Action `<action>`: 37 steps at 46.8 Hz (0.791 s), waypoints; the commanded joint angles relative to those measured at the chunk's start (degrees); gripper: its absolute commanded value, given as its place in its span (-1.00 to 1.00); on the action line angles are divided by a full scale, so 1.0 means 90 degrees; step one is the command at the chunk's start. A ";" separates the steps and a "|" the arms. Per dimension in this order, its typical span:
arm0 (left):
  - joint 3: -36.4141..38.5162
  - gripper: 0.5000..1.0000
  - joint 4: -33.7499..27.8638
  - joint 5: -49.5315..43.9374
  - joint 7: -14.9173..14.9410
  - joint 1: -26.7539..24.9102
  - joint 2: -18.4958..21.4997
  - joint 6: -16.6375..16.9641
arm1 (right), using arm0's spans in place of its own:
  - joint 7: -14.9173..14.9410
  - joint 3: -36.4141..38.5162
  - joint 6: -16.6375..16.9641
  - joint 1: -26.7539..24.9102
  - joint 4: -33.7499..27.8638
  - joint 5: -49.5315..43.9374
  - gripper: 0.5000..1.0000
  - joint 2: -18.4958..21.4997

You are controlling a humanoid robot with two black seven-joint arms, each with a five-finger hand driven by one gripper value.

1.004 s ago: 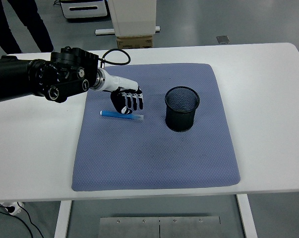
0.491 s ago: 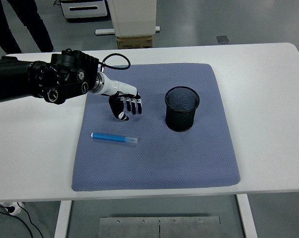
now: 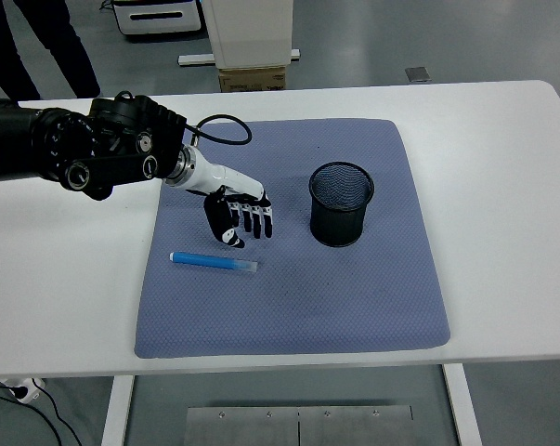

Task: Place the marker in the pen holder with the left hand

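Since dropped, marker (image 3: pixel 214 261) beneath left hand (image 3: pixel 238 216)

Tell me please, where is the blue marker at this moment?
The blue marker lies flat on the left part of the blue-grey mat, just below the left hand and left of the pen holder.

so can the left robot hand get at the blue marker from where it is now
Probably yes: the left robot hand hangs open just above and behind the marker, which lies flat on the mat with nothing between them.
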 commanded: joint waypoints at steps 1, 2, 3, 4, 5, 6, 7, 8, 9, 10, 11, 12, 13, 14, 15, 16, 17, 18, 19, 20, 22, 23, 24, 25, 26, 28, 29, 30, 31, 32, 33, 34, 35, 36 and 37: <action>0.0159 -0.39 -0.0142 0.0023 0.0008 -0.0063 0.0001 0.0025 | 0.0000 0.0000 0.0000 0.0001 0.0000 0.0000 1.00 0.0000; 0.0169 -0.41 -0.0181 0.0062 0.0008 -0.0092 0.0001 0.0025 | 0.0000 0.0000 0.0000 0.0001 0.0000 0.0000 1.00 0.0000; 0.0178 -0.42 -0.0211 0.0110 0.0008 -0.0112 0.0011 0.0035 | 0.0000 0.0000 0.0000 0.0001 0.0000 0.0000 1.00 0.0000; 0.0179 -0.44 -0.0259 0.0159 0.0008 -0.0131 0.0021 0.0044 | 0.0000 0.0000 0.0000 0.0001 0.0000 0.0000 1.00 0.0000; 0.0179 -0.44 -0.0308 0.0218 0.0008 -0.0151 0.0050 0.0054 | 0.0000 0.0000 0.0000 0.0001 0.0000 0.0000 1.00 0.0000; 0.0179 -0.45 -0.0347 0.0267 0.0008 -0.0180 0.0089 0.0064 | 0.0000 0.0000 0.0000 0.0001 0.0000 0.0000 1.00 0.0000; 0.0179 -0.48 -0.0406 0.0306 0.0008 -0.0200 0.0128 0.0074 | 0.0000 0.0000 0.0000 0.0001 0.0000 0.0000 1.00 0.0000; 0.0179 -0.49 -0.0464 0.0345 0.0018 -0.0219 0.0157 0.0084 | 0.0000 0.0000 0.0000 0.0001 0.0000 0.0000 1.00 0.0000; 0.0179 -0.49 -0.0532 0.0374 0.0018 -0.0229 0.0196 0.0093 | 0.0000 0.0000 0.0000 0.0001 0.0000 0.0000 1.00 0.0000; 0.0179 -0.49 -0.0601 0.0403 0.0018 -0.0239 0.0216 0.0103 | 0.0000 0.0000 0.0000 0.0001 0.0000 0.0000 1.00 0.0000; 0.0179 -0.49 -0.0650 0.0433 0.0027 -0.0268 0.0245 0.0132 | 0.0000 0.0000 0.0000 0.0001 0.0000 0.0000 1.00 0.0000; 0.0179 -0.49 -0.0699 0.0462 0.0027 -0.0317 0.0255 0.0161 | 0.0000 0.0000 0.0000 0.0001 0.0000 0.0000 1.00 0.0000; 0.0188 -0.49 -0.0738 0.0491 0.0027 -0.0366 0.0275 0.0210 | 0.0000 0.0000 0.0000 0.0001 0.0000 0.0000 1.00 0.0000; 0.0188 -0.49 -0.0767 0.0511 0.0027 -0.0395 0.0275 0.0269 | 0.0000 0.0000 0.0000 0.0001 0.0000 0.0000 1.00 0.0000; 0.0198 -0.49 -0.0797 0.0530 0.0027 -0.0415 0.0285 0.0308 | 0.0000 0.0000 0.0000 0.0001 0.0000 0.0000 1.00 0.0000; 0.0198 -0.49 -0.0816 0.0540 0.0037 -0.0434 0.0304 0.0347 | 0.0000 0.0000 0.0000 0.0001 0.0000 0.0000 1.00 0.0000; 0.0198 -0.49 -0.0836 0.0560 0.0047 -0.0444 0.0324 0.0396 | 0.0000 0.0000 0.0000 0.0001 0.0000 0.0000 1.00 0.0000; 0.0198 -0.48 -0.0855 0.0579 0.0057 -0.0444 0.0343 0.0444 | 0.0000 0.0000 0.0000 0.0001 0.0000 0.0000 1.00 0.0000; 0.0198 -0.48 -0.0884 0.0599 0.0076 -0.0454 0.0363 0.0503 | 0.0000 0.0000 0.0000 0.0001 0.0000 0.0000 1.00 0.0000; 0.0208 -0.48 -0.0923 0.0647 0.0096 -0.0454 0.0372 0.0552 | 0.0000 0.0000 0.0000 0.0001 0.0000 0.0000 1.00 0.0000; 0.0218 -0.48 -0.1011 0.0774 0.0125 -0.0454 0.0382 0.0688 | 0.0000 0.0000 0.0000 0.0001 0.0000 0.0000 1.00 0.0000; 0.0247 -0.47 -0.1070 0.0842 0.0125 -0.0454 0.0382 0.0786 | 0.0000 0.0000 0.0000 0.0001 0.0000 0.0000 1.00 0.0000; 0.0276 -0.47 -0.1148 0.0892 0.0135 -0.0444 0.0382 0.0903 | 0.0000 0.0000 0.0000 0.0001 0.0000 0.0000 1.00 0.0000; 0.0325 -0.45 -0.1226 0.0921 0.0164 -0.0454 0.0382 0.1020 | 0.0000 0.0000 0.0000 0.0001 0.0000 0.0000 1.00 0.0000; 0.0373 -0.44 -0.1333 0.0941 0.0184 -0.0454 0.0392 0.1127 | 0.0000 0.0000 0.0000 0.0001 0.0000 0.0000 1.00 0.0000; 0.0432 -0.43 -0.1432 0.0941 0.0213 -0.0464 0.0402 0.1236 | 0.0000 0.0000 0.0000 0.0001 0.0000 0.0000 1.00 0.0000; 0.0549 -0.41 -0.1673 0.0941 0.0300 -0.0570 0.0421 0.1497 | 0.0000 0.0000 0.0000 0.0001 0.0000 0.0000 1.00 0.0000; 0.0569 -0.41 -0.1724 0.0941 0.0311 -0.0600 0.0431 0.1548 | 0.0000 0.0000 0.0000 0.0001 0.0000 0.0000 1.00 0.0000; 0.0579 -0.41 -0.1754 0.0941 0.0301 -0.0629 0.0431 0.1577 | 0.0000 0.0000 0.0000 0.0001 0.0000 0.0000 1.00 0.0000; 0.0589 -0.41 -0.1754 0.0941 0.0311 -0.0639 0.0441 0.1597 | 0.0000 0.0000 0.0000 0.0001 0.0000 -0.0010 1.00 0.0000; 0.0589 -0.41 -0.1754 0.0941 0.0311 -0.0639 0.0441 0.1607 | 0.0000 0.0000 0.0000 0.0001 0.0000 0.0000 1.00 0.0000; 0.0589 -0.41 -0.1764 0.0941 0.0311 -0.0639 0.0441 0.1626 | 0.0000 0.0000 0.0000 0.0001 0.0000 0.0000 1.00 0.0000; 0.0589 -0.41 -0.1773 0.0941 0.0311 -0.0649 0.0451 0.1646 | 0.0000 0.0000 0.0000 0.0001 0.0000 0.0000 1.00 0.0000; 0.0589 -0.41 -0.1793 0.0941 0.0330 -0.0659 0.0460 0.1685 | 0.0000 0.0000 0.0000 0.0001 0.0000 0.0000 1.00 0.0000; 0.0589 -0.41 -0.1822 0.0941 0.0350 -0.0688 0.0480 0.1734 | 0.0000 0.0000 0.0000 0.0001 0.0000 0.0000 1.00 0.0000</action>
